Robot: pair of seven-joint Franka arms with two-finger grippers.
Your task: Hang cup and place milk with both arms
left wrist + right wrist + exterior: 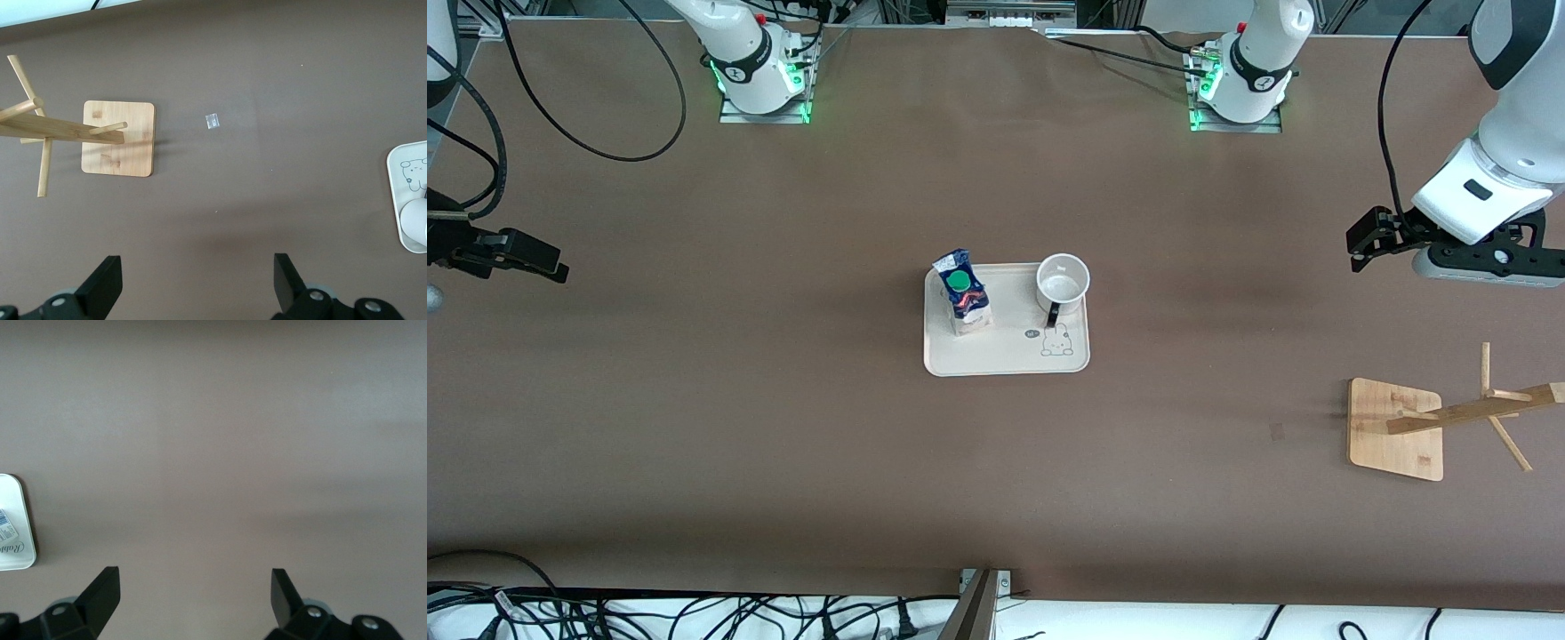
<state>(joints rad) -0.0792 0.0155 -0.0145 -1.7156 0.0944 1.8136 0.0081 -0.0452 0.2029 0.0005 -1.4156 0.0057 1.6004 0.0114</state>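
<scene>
Cup (1063,281) and milk (963,302) sitting on tray (1005,360); left gripper (1369,240) and right gripper (525,258) hovering wide, empty, well apart from tray.

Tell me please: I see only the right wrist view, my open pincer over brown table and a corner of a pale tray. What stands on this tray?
Observer: A small blue-and-white gable-top milk carton with green cap and, beside it toward the left arm's end, a small white mug with black handle, both upright on the cream rectangular tray.
Operator: Where can the mug hang?
Observer: Probably on the wooden peg rack with square base, at the left arm's end of the table.
Operator: Where is the left pincer?
Observer: The left pincer is open, over bare table near that rack.
</scene>
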